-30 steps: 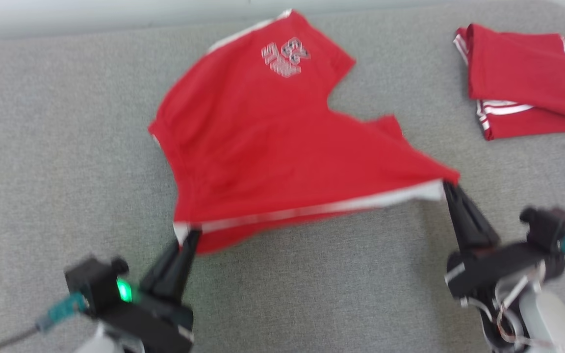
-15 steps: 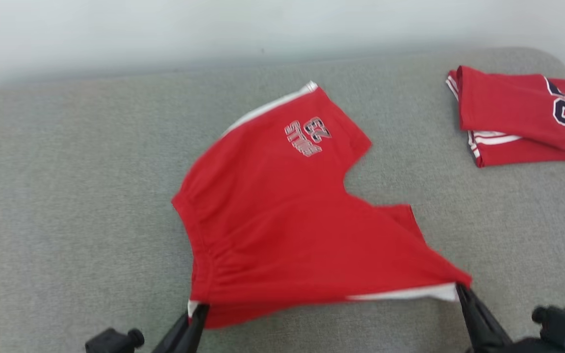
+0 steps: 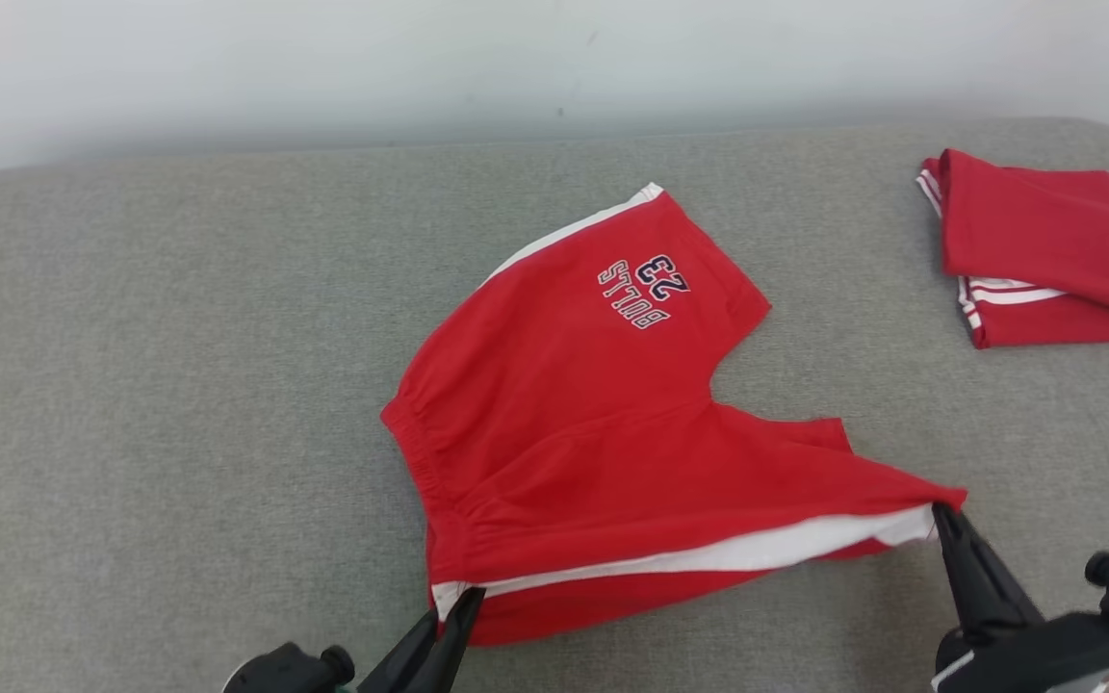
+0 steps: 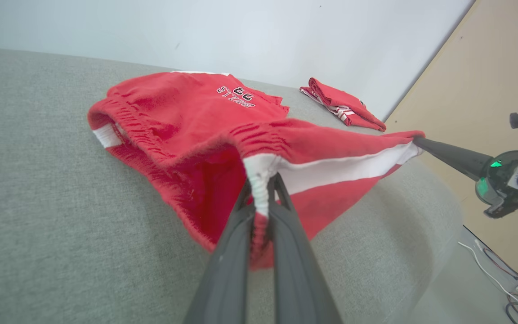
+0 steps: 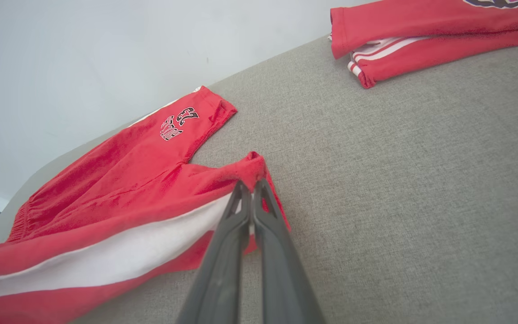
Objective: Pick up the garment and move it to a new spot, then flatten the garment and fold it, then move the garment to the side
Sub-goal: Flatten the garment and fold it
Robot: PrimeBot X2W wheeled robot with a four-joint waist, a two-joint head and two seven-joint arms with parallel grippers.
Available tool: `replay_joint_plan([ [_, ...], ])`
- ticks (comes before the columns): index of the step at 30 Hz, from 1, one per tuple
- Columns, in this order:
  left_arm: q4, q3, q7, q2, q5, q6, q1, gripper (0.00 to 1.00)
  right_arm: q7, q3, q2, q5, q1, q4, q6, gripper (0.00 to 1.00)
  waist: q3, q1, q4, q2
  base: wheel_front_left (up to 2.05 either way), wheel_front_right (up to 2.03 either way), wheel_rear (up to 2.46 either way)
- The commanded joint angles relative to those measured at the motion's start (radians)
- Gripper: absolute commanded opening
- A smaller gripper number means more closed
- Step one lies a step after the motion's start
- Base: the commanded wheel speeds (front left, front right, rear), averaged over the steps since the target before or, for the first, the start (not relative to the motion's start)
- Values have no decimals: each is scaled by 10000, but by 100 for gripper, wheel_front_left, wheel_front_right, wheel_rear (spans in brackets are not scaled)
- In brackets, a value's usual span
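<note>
Head view: left claw [image 3: 468,599], right claw [image 3: 941,514], one garment [image 3: 593,433], one jersey [image 3: 1045,241].

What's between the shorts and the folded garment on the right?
Nothing but bare grey upholstery between the shorts and the folded garment. It shows in the head view and the right wrist view.

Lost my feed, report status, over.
Left end effector shut on red fabric shorts, waistband corner. Right end effector shut on hem corner. Folded red jersey lies well apart.
</note>
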Motion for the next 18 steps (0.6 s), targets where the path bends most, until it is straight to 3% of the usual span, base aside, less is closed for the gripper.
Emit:
replay_joint_plan([
  [1, -54, -17, -31, -36, 128, 22, -154, 0, 27, 5, -61, 66, -190, -2, -28, 0, 40, -1, 142, 0, 0, 0, 0],
  [10, -297, -32, -31, -411, 49, 22, -1517, 0, 523, 206, -905, 33, -2572, 615, -28, 0, 290, -1, 678, 0, 0, 0, 0],
  [18, 528, 213, -31, -978, -455, 22, -3054, 0, 851, 819, -1532, -144, -5407, 2489, -28, 0, 873, -1, 1137, 0, 0, 0, 0],
])
